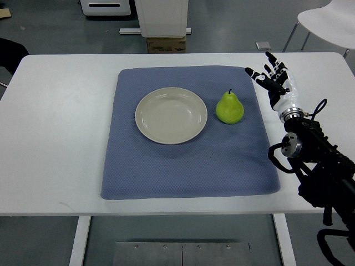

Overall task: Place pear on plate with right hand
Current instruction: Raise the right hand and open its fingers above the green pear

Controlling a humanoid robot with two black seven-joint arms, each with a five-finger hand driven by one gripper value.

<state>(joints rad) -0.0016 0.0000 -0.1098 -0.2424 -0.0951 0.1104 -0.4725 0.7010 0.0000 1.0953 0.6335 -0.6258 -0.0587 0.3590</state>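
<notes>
A green pear (229, 107) stands upright on a blue mat (188, 160), just right of an empty cream plate (171, 115) at the mat's middle. My right hand (274, 77) is over the table by the mat's far right corner, to the right of the pear and apart from it. Its fingers are spread and hold nothing. The right arm (316, 160) comes in from the lower right. The left arm is out of view.
The mat lies on a white table (55, 138). A white chair (327, 22) stands beyond the table's far right corner. A white stand base and a cardboard box (166, 44) sit behind the far edge.
</notes>
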